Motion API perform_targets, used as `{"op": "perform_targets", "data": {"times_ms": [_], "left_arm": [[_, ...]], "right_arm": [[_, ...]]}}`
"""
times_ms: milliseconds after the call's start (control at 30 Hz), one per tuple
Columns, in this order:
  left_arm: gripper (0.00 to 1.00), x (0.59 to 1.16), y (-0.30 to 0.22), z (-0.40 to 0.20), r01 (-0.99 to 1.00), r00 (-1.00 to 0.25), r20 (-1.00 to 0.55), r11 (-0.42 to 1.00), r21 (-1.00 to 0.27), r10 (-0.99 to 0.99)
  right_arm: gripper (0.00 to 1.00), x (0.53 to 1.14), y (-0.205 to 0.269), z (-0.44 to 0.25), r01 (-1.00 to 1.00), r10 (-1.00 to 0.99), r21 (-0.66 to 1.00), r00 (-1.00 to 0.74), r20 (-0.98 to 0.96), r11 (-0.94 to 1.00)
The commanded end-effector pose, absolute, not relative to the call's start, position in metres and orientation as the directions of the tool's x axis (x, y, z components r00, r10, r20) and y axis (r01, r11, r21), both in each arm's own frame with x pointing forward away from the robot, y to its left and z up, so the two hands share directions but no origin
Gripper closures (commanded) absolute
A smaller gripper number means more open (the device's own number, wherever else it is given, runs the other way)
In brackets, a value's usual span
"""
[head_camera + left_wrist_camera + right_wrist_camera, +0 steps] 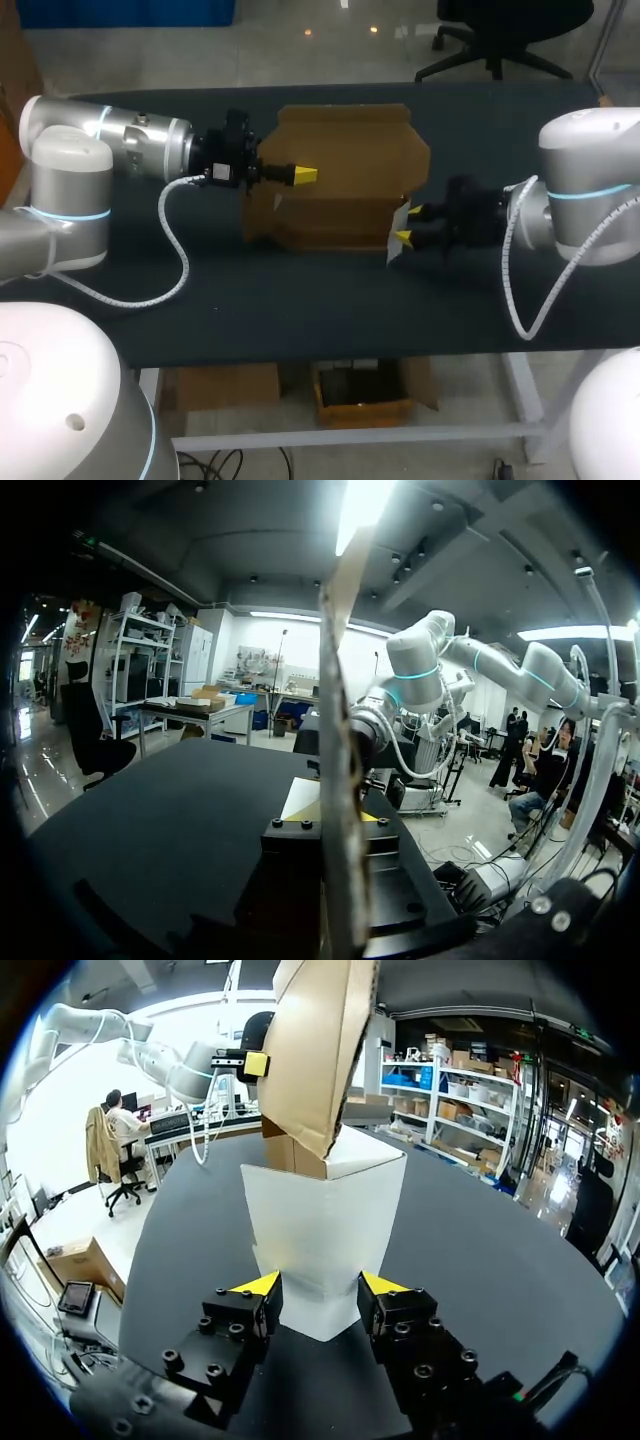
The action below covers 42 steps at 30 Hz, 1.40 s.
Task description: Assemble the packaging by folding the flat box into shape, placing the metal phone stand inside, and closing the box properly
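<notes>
A brown cardboard box stands partly folded in the middle of the black table, with a tall back panel raised. My left gripper comes in from the left and is shut on a thin upright panel, which runs edge-on between its fingers. My right gripper is at the box's right end. Its yellow tips are on either side of the white flap, and the right gripper is part open. The brown wall rises behind the flap. No metal phone stand is in view.
Bare black tabletop lies in front of the box and out to both sides. The white cables of both arms hang over the table near its front half.
</notes>
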<state>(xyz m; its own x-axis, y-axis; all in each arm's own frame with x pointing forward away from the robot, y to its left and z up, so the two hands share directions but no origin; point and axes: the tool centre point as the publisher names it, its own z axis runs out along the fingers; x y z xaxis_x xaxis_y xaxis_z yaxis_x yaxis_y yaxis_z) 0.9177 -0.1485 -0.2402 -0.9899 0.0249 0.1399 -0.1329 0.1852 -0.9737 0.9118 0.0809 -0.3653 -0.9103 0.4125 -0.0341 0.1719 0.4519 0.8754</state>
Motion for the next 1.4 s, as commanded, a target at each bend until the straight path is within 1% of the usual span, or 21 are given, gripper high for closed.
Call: {"op": "perform_targets", "data": {"times_ms": [33,467,900,1400], "left_arm": [[1.0,0.918,-0.149,-0.244,-0.132,-0.99,0.14,0.184,-0.974,0.026],[1.0,0.918,-0.149,-0.244,-0.132,-0.99,0.14,0.184,-0.974,0.026],[1.0,0.918,-0.149,-0.244,-0.132,-0.99,0.14,0.184,-0.974,0.026],[1.0,0.918,-0.149,-0.244,-0.132,-0.99,0.14,0.184,-0.974,0.026]], "right_arm": [[0.54,0.91,0.086,-0.367,0.172,0.424,0.878,-0.905,-0.038,0.447],[0.55,0.905,0.094,-0.365,0.195,0.474,0.886,-0.88,-0.032,0.422],[0.55,0.903,0.09,-0.365,0.242,0.573,0.893,-0.819,-0.023,0.381],[0.55,0.91,0.084,-0.367,0.282,0.637,0.897,-0.771,-0.001,0.342]]}}
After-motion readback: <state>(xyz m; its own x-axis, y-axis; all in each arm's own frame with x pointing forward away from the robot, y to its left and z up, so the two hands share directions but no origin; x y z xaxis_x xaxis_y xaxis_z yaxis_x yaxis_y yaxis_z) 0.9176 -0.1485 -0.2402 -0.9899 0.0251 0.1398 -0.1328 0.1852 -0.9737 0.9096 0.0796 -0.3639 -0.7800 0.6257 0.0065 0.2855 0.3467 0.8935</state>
